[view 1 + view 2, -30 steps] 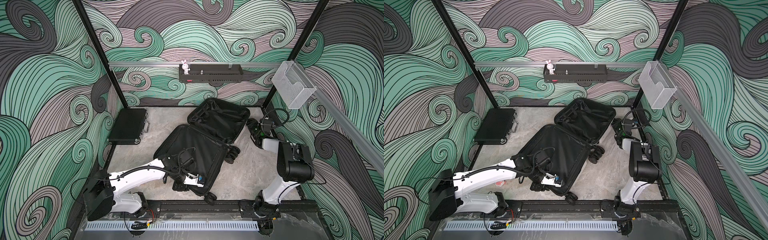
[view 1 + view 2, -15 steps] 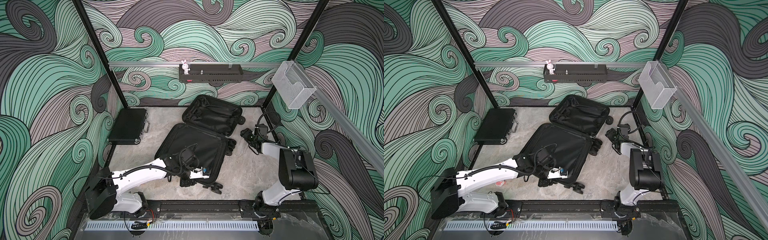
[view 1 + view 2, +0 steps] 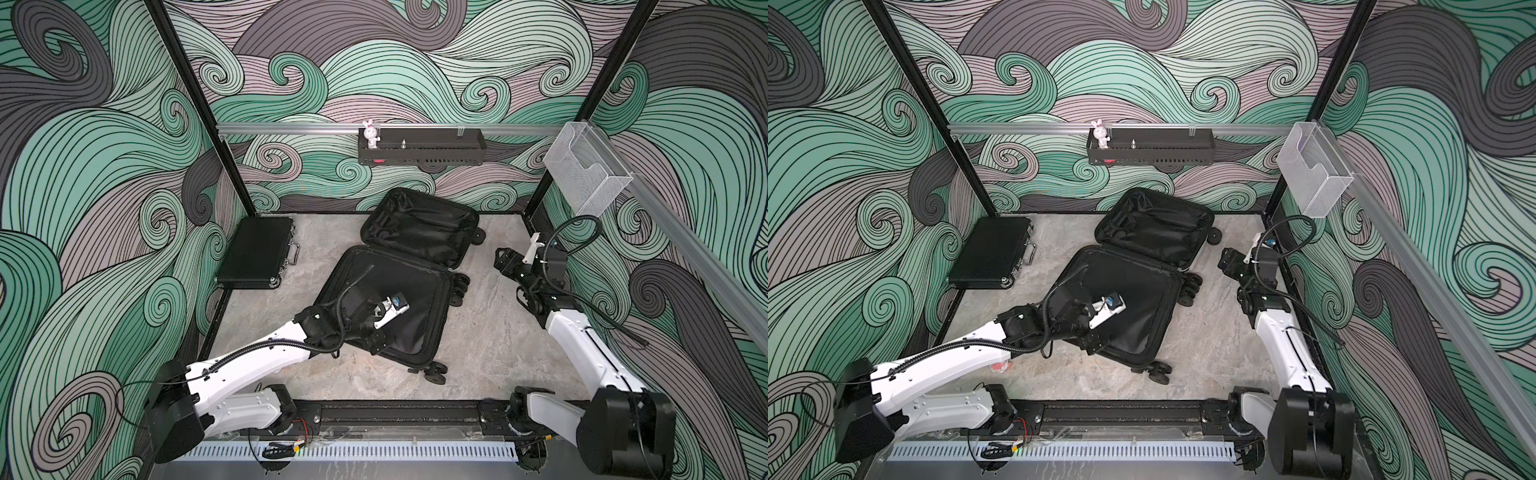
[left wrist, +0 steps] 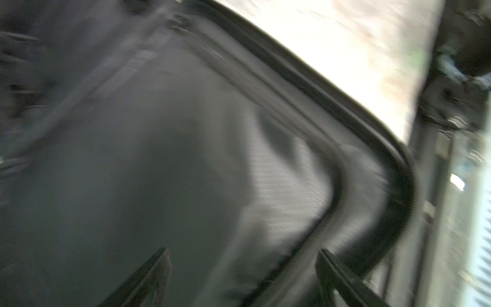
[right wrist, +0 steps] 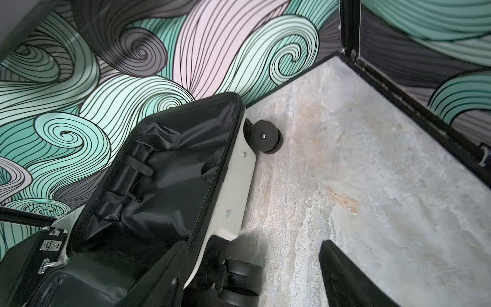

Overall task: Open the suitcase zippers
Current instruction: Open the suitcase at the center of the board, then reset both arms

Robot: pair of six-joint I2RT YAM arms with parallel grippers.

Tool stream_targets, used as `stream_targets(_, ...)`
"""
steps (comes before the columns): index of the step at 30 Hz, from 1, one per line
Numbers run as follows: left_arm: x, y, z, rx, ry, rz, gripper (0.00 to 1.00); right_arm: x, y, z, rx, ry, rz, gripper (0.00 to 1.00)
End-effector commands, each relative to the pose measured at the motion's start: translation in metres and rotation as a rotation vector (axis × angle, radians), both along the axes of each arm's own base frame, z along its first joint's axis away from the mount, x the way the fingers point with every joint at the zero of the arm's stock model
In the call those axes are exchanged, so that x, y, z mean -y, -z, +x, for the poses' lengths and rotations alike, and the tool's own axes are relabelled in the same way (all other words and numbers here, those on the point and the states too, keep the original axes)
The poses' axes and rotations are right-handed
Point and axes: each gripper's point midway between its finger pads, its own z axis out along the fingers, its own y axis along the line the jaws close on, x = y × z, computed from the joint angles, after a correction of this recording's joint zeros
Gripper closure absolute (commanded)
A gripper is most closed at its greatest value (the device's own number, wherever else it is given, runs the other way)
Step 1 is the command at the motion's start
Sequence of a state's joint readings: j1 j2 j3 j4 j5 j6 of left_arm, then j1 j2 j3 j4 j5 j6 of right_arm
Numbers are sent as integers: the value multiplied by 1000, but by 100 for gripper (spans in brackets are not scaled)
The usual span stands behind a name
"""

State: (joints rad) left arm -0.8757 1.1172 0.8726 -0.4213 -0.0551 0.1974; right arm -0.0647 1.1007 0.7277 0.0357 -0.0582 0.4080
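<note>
So the white suitcase (image 3: 399,270) is lying splayed open mid-way across the marble-look tabletop (image 3: 490,340), with both halves showing black lining. The zipper (image 5: 206,202) is running undone round the rim. The left gripper (image 3: 377,348) is hovering over the near half's corner. Its fingers (image 4: 159,268) are standing wide apart, with nothing between them but lining. The right gripper (image 3: 503,259) is sitting well apart from the case, looking spread too and gripping nothing. A black briefcase (image 3: 255,257) is lying by the left wall.
</note>
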Motion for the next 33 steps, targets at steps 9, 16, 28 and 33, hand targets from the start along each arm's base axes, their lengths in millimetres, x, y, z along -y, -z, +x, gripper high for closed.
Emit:
stream_targets(9, -193, -64, 108, 433, -938, -130, 1, 18, 28, -16, 79, 0, -322, 1)
stream_targets(16, -283, -9, 104, 474, -1262, -153, 1, 20, 67, -15, 21, -14, -364, 1)
stream_targets(28, -302, 51, 110, 433, -1223, -301, 1, 20, 95, -13, 28, -48, -438, 1)
stream_targets(33, -293, 53, 125, 448, -1120, -344, 1, 10, 95, -1, 50, -95, -409, 1)
